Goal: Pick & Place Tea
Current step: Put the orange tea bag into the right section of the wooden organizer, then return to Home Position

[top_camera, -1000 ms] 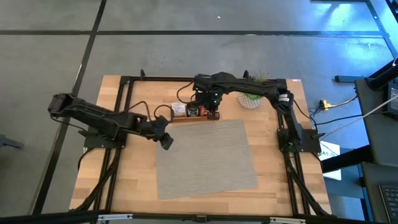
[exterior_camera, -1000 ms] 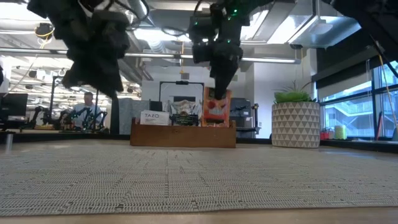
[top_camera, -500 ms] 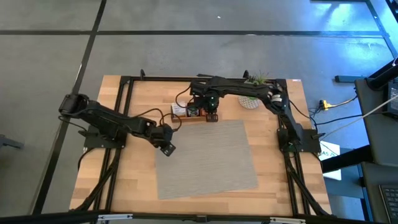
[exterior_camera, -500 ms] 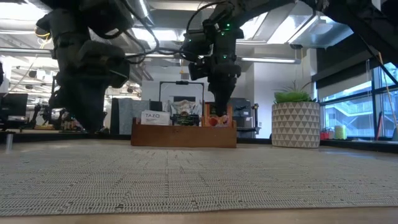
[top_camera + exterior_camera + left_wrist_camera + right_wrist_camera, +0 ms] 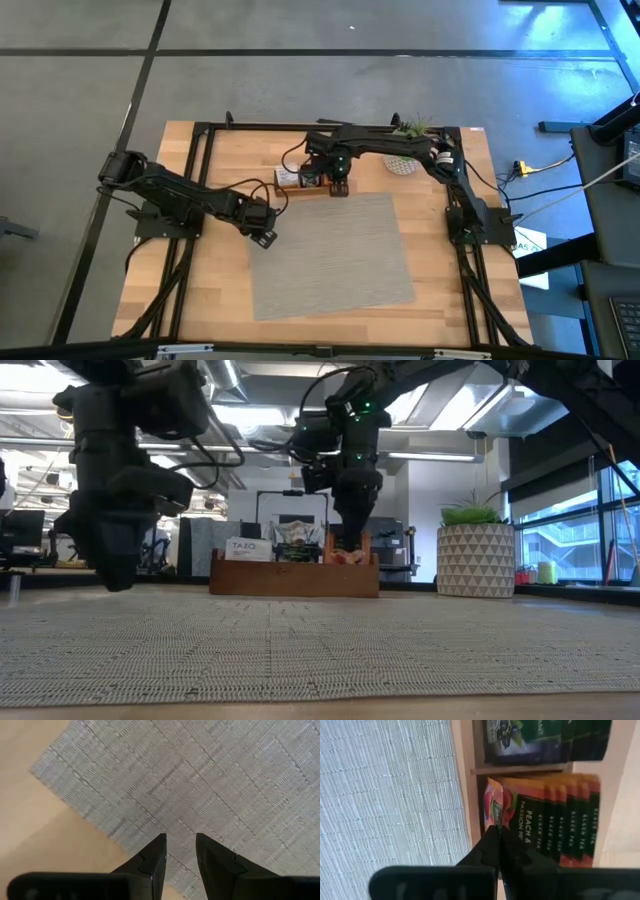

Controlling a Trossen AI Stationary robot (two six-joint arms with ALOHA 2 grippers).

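Left hand [image 5: 263, 236] hangs low over the far-left part of the grey woven mat [image 5: 330, 255], right at its edge with the bare wooden surface [image 5: 200, 290]. Its fingers [image 5: 155, 857] stand apart with a narrow gap, nothing between them; only mat weave shows under them in the left wrist view.

Wooden three-compartment tray [image 5: 305, 188] sits just beyond the far edge of the mat, touching or nearly so. Low view: left compartment holds white TAZO sachets [image 5: 245, 549], the middle one dark sachets [image 5: 293, 550], the right one orange sachets [image 5: 350, 552].

Right hand [image 5: 340, 186] is down in the tray's right compartment. Right wrist view: its fingers [image 5: 492, 847] are pinched together on the top edge of the front orange sachet [image 5: 512, 812], printed "PEACH & PASSION"; the sachet stands in the compartment at the front of the row of matching orange sachets, against the tray wall on the mat side. Dark sachets fill the next compartment [image 5: 545, 740].

White patterned planter [image 5: 475, 560] with a green plant stands on the surface right of the tray, well apart from it.
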